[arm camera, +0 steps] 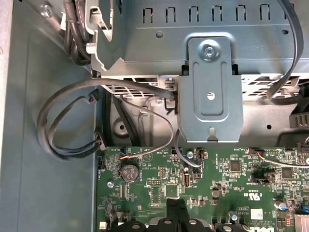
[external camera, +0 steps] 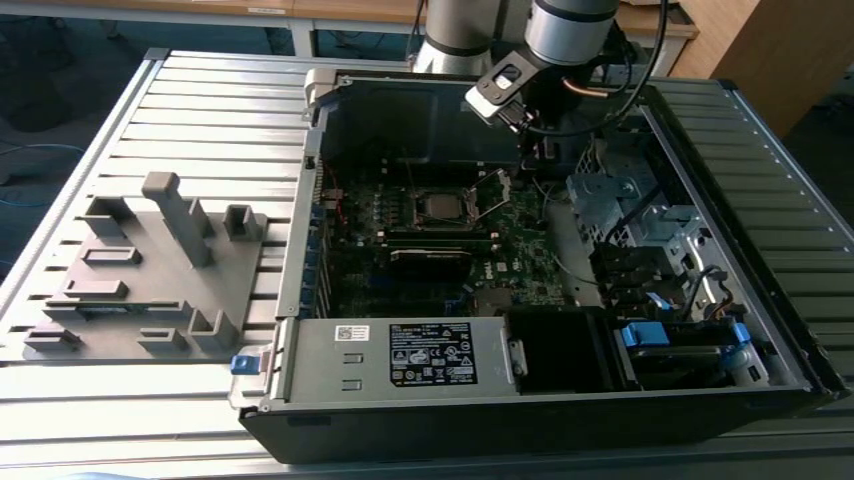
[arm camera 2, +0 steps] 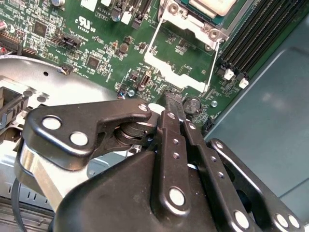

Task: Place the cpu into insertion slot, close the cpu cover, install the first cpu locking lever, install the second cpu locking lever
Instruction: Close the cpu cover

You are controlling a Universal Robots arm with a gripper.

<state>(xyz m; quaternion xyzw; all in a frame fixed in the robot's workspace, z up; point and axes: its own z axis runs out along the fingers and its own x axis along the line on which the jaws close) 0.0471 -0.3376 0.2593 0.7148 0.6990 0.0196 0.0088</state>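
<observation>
The cpu (external camera: 442,207) lies silvery face up in the insertion slot (external camera: 461,222) on the green motherboard, and shows again as cpu (arm camera 2: 212,6) in the second wrist view. The cpu cover (arm camera 2: 169,72), a silvery frame with a big window, stands tilted up and open beside the slot, also visible as cover (external camera: 491,190). A thin wire locking lever stands up at the far side of the slot. My gripper (arm camera 2: 172,99) is shut with nothing in it, its tip right at the cover's free edge. Whether they touch I cannot tell. The gripper (arm camera: 176,207) hovers over the board.
The open computer case (external camera: 747,110) rests on a slatted metal table (external camera: 200,110). A grey drive cage (arm camera: 212,82) and loose cables (arm camera: 63,121) sit close to the gripper. A coin battery (arm camera: 129,172) is on the board. A grey fixture (external camera: 147,270) stands at the exterior view's left.
</observation>
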